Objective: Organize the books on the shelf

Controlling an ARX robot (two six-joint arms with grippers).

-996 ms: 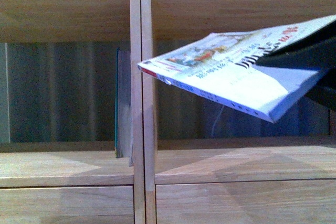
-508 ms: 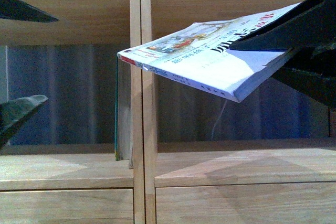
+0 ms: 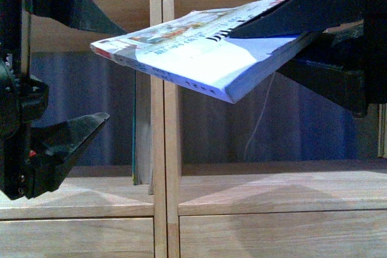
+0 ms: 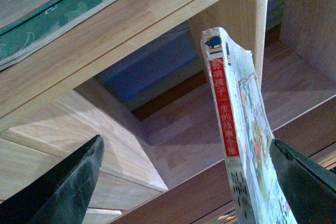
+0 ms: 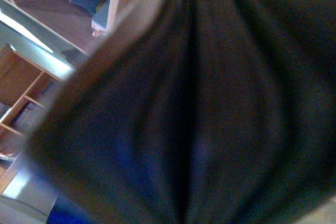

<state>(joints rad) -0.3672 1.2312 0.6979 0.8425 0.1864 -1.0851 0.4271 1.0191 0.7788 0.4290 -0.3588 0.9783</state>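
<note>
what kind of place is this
Probably a home or study room, right up against a light-wood bookcase: open compartments above drawer fronts, a teal-edged book standing inside one, and a paperback held in front.

Home or study-like room: light-wood bookcase (image 3: 158, 203) with open compartments (image 3: 78, 107), drawer fronts (image 3: 78, 238), an upright book (image 3: 140, 143).

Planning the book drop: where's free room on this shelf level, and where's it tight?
Free: the right bay of the shelf, its floor bare from the divider rightward, only a thin cord hanging. Tight: the left bay, where the teal book stands against the divider and the open left gripper sits in front. The right gripper holds the white book above.
</note>
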